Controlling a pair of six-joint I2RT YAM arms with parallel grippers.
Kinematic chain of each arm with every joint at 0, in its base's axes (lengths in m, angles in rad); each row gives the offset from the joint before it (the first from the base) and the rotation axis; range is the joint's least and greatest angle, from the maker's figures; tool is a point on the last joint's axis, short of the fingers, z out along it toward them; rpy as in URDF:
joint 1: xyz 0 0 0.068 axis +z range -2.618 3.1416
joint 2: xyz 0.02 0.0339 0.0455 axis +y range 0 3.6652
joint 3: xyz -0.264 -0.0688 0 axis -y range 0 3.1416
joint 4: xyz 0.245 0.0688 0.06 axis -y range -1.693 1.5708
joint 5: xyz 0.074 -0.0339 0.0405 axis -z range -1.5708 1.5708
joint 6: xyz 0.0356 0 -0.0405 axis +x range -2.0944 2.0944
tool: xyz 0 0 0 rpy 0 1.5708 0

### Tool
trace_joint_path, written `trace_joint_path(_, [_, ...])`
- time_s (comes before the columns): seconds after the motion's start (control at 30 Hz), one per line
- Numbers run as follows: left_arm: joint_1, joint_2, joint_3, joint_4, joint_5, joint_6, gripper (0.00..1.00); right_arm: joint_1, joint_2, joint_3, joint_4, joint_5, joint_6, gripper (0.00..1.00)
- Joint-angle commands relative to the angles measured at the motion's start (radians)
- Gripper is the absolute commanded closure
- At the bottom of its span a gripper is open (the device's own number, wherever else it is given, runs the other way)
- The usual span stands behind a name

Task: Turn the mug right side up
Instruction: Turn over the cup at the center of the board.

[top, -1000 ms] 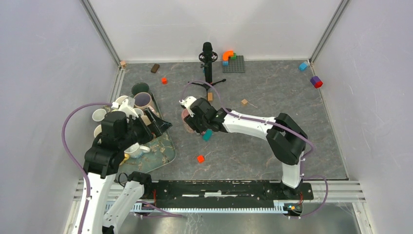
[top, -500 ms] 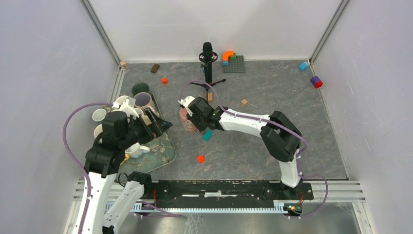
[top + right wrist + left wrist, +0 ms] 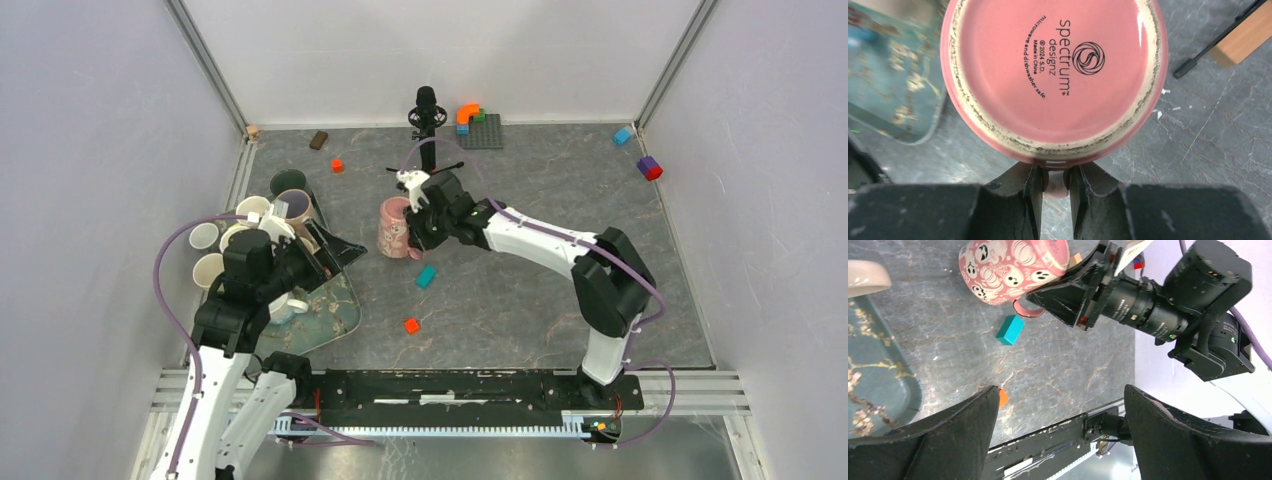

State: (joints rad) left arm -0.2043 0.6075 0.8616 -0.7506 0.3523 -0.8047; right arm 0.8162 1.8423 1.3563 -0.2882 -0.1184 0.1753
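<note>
The pink mug [image 3: 395,227] with ghost faces hangs bottom-up and somewhat tilted just right of the tray. Its stamped bottom [image 3: 1053,75] faces the right wrist camera. My right gripper [image 3: 420,236] is shut on the mug's handle [image 3: 1054,189], one finger on each side of the loop. From the left wrist view the mug [image 3: 1013,265] shows with its rim pointing left and its handle underneath, in the black fingers. My left gripper [image 3: 335,255] hovers over the tray's right edge, jaws wide open [image 3: 1060,395] and holding nothing.
A patterned tray [image 3: 335,310] at the left holds several cups [image 3: 205,236]. A teal block [image 3: 426,276] and an orange block [image 3: 411,325] lie near the mug. A microphone stand [image 3: 427,115] and a grey baseplate [image 3: 480,130] are at the back. A wooden block [image 3: 1245,37] lies close by.
My right gripper closed on the mug's handle and carried it up and to the right, tilting it a little, still mostly bottom-up. The left arm shifted slightly right.
</note>
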Motion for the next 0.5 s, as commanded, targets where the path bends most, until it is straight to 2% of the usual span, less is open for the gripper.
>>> trace_joint_path(0.0, [0.004,-0.01,-0.029,0.173,0.075,-0.092,0.0,-0.054,-0.152,0.002,0.271,-0.203,0.118,1.0])
trace_joint_path(0.23, [0.003,0.001,-0.139,0.387,0.137,-0.206,0.0,-0.124,-0.219,-0.044,0.514,-0.375,0.369,1.0])
trace_joint_path(0.47, [-0.005,0.043,-0.196,0.612,0.147,-0.268,0.0,-0.155,-0.262,-0.071,0.75,-0.44,0.62,1.0])
